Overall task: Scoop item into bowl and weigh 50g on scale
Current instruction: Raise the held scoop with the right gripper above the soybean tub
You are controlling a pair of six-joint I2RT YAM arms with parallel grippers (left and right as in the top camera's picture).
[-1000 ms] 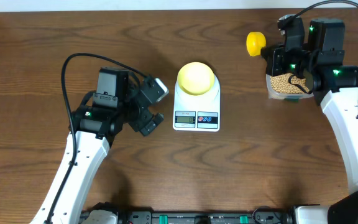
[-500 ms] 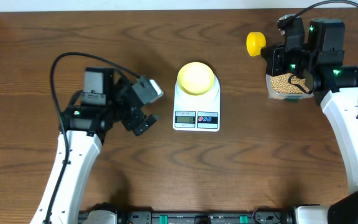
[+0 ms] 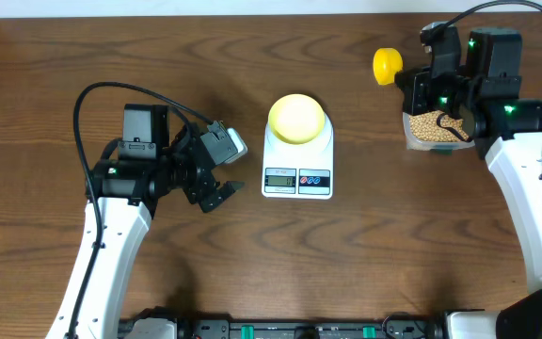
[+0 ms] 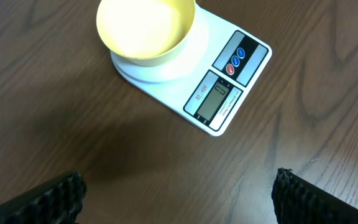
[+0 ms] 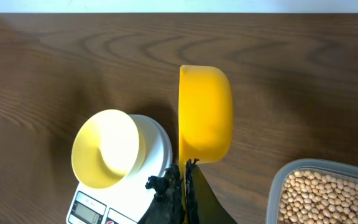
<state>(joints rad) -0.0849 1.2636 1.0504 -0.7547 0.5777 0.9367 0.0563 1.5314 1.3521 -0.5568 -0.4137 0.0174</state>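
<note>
The pale yellow bowl [image 3: 296, 118] [image 4: 145, 28] [image 5: 104, 149] stands empty on the white scale [image 3: 297, 168] [image 4: 225, 93] [image 5: 157, 146] at the table's middle. Left of the scale, my left gripper [image 3: 231, 169] [image 4: 179, 199] hovers open over bare wood, with nothing between its fingers [image 4: 58, 196]. Tan beans [image 3: 431, 125] [image 5: 328, 196] fill a clear tub [image 3: 410, 137] [image 5: 277, 186] at the right. My right gripper [image 3: 412, 83] [image 5: 185, 180] is shut on the thin handle of a bright yellow scoop [image 3: 387, 65] [image 5: 205, 112], held up beside the tub. No beans show in the scoop.
The left arm's black cable [image 3: 111, 94] loops over the table's left half. The right arm [image 3: 525, 188] stands along the right edge. Dark wood table [image 3: 252, 254] all around.
My left gripper has only turned a little. The right gripper and scoop have not moved.
</note>
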